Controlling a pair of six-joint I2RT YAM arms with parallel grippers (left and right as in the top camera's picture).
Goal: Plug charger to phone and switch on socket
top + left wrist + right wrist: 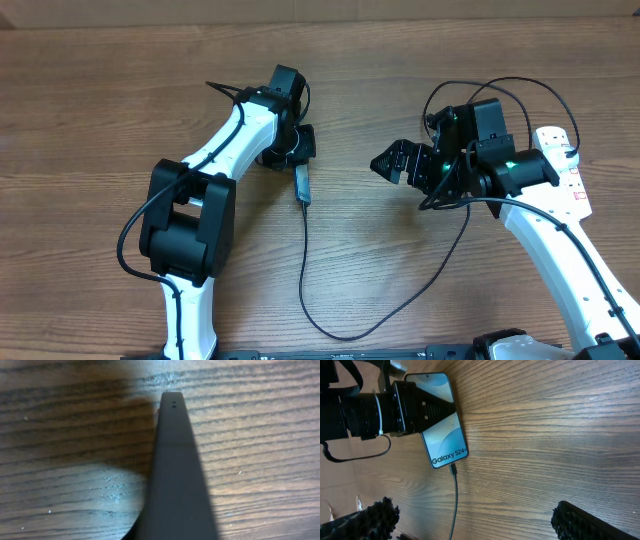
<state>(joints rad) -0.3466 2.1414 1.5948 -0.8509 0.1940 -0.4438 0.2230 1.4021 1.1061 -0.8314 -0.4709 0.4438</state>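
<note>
On the wood-grain table [100, 90], your left gripper [292, 152] is pinching the slim, black-edged phone [302, 188]. From above the phone shows its lit screen at a steep slant, with its long axis pointing toward the arm bases. The thin black charger [303, 260] meets its near end. Your right gripper [392, 160] is spread wide. The white socket [568, 165] lies far right, partly under that arm.

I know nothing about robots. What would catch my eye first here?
A phone, its screen reading "Galaxy S24+", stands on edge left of centre, clamped by the left gripper. The thin black charger runs from its end and loops toward the open right gripper. The white socket lies far right.
</note>
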